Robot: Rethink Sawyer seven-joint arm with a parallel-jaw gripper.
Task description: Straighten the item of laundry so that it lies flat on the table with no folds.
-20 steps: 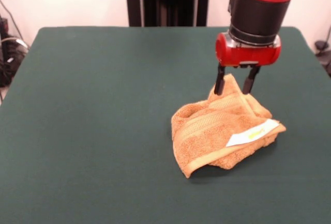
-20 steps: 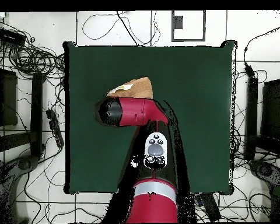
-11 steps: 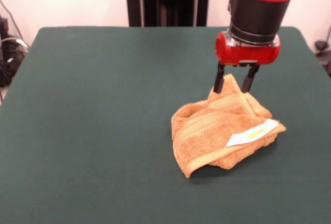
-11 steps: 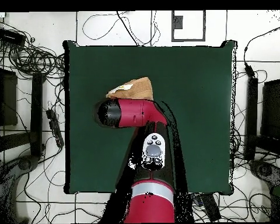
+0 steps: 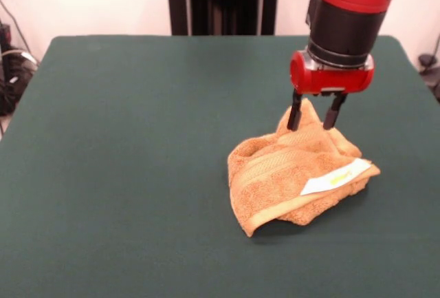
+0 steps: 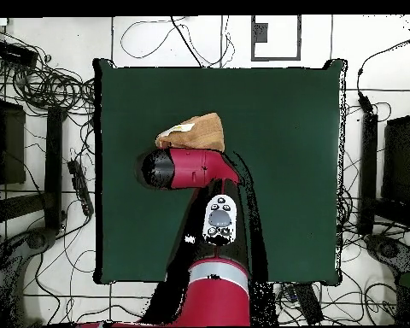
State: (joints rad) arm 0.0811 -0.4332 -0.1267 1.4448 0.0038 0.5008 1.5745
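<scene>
The item of laundry (image 5: 289, 174) is an orange-tan towel lying crumpled and folded over itself right of the middle of the dark green table (image 5: 124, 160). Its white label (image 5: 335, 176) faces up on the right side. One corner of it stands up as a small peak at the far side. My gripper (image 5: 311, 127) is open, and its two black fingers (image 5: 295, 113) straddle that peak just above the cloth. In the overhead view the towel (image 6: 194, 131) shows beyond the arm's wrist (image 6: 161, 168), which hides the gripper.
The red arm (image 6: 217, 222) reaches across the table (image 6: 285, 171) from its base side. Cables and black stands lie on the floor around the table. A dark pedestal (image 5: 221, 1) stands behind the far edge.
In the front view the gripper has shifted slightly right and a little lower around the towel's peak. The towel has not moved.
</scene>
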